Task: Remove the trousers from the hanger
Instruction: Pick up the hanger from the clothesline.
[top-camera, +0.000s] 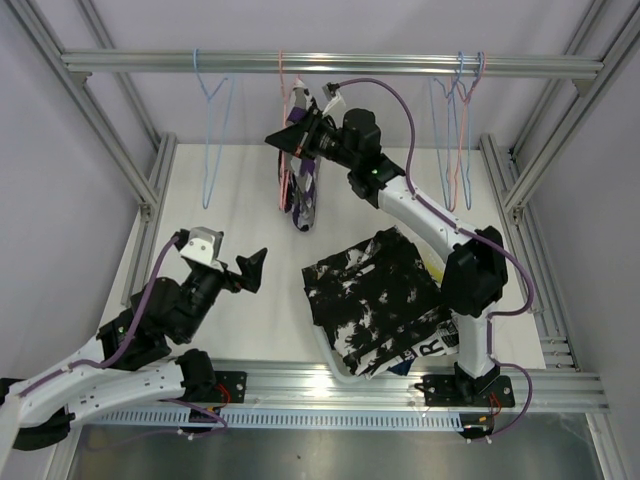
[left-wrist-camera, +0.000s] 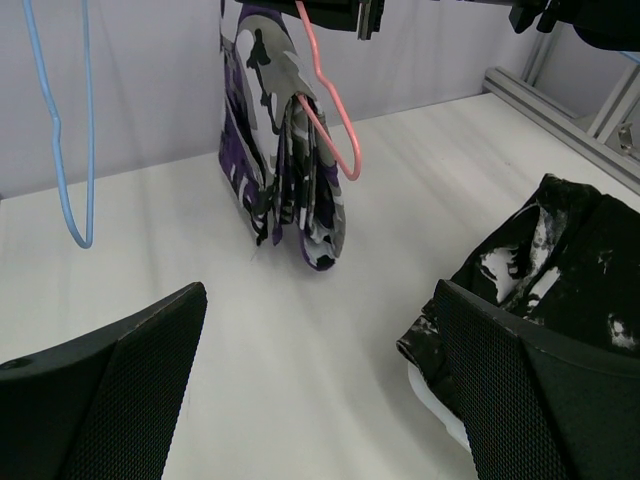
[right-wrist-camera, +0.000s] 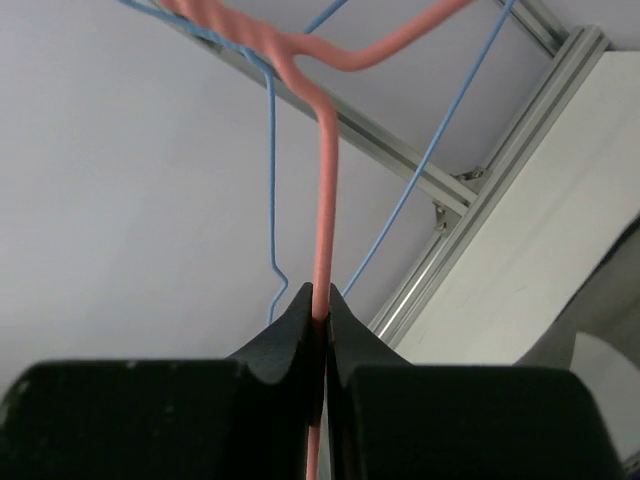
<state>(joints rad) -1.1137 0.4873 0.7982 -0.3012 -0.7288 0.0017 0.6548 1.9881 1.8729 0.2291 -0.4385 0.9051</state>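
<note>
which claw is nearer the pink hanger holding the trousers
Right. The right claw is shut on the pink hanger, pinching its wire. The left claw is open, high over the table, well short of it.

Rail (top-camera: 330, 63) spans the rear, above the table (top-camera: 230, 200). On it, left to right: one bare hanger (top-camera: 212, 130), the loaded hanger (right-wrist-camera: 322, 200) carrying the hanging trousers (left-wrist-camera: 270, 150), a cluster of bare hangers (top-camera: 455, 130). My right gripper (right-wrist-camera: 322, 318) pinches the loaded hanger's wire beside the garment. The clothes heap (top-camera: 375, 300) lies in a white bin, front right. My left gripper (top-camera: 250, 268) sits left of it, apart.
</note>
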